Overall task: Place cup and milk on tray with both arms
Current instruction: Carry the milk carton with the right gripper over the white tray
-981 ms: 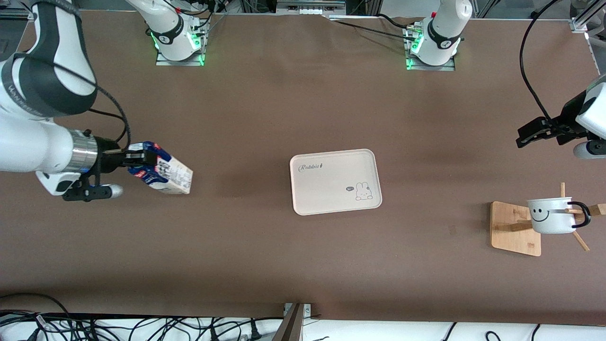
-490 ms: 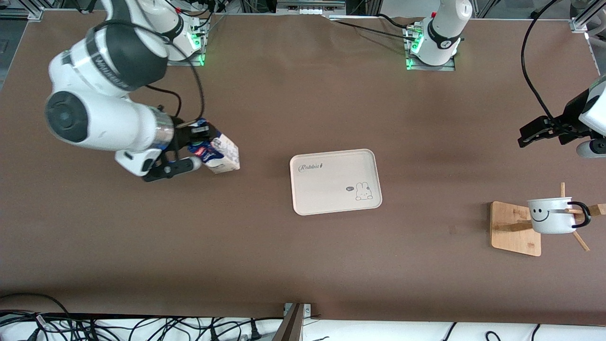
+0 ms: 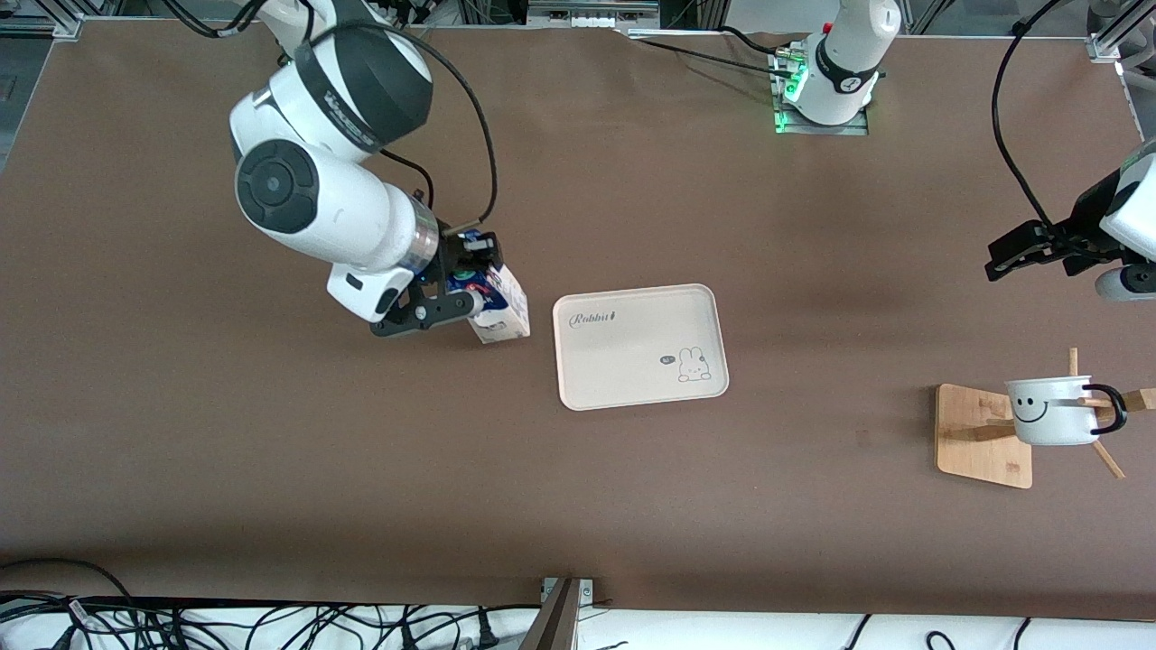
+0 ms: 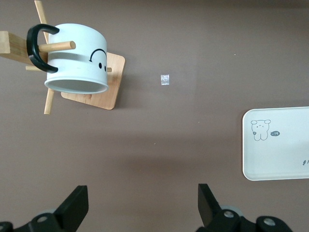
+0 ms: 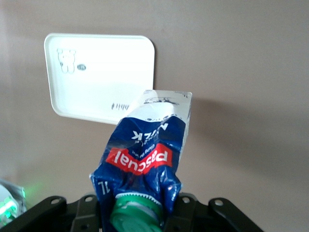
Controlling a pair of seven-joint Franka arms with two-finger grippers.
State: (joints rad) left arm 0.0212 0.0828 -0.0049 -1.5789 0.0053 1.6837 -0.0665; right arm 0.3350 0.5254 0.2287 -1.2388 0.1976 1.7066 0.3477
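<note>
My right gripper (image 3: 471, 269) is shut on the top of the milk carton (image 3: 499, 311), dark blue with cream sides and a green cap (image 5: 135, 212). It holds the carton tilted in the air over the table just beside the tray's edge toward the right arm's end. The cream tray (image 3: 578, 388) lies mid-table and also shows in the right wrist view (image 5: 63, 104) and the left wrist view (image 4: 253, 166). The white smiley cup (image 3: 1048, 413) hangs on a peg of the wooden stand (image 3: 980, 438); the left wrist view shows it too (image 4: 75, 63). My left gripper (image 4: 143, 207) is open and empty above the table near the cup.
The wooden stand's pegs (image 3: 1106, 456) stick out around the cup. A small scrap (image 4: 165, 79) lies on the brown table between stand and tray. Cables hang along the table edge nearest the front camera (image 3: 271, 623).
My right arm has carried the milk carton from the right arm's end of the table to just beside the tray. The left arm has barely moved.
</note>
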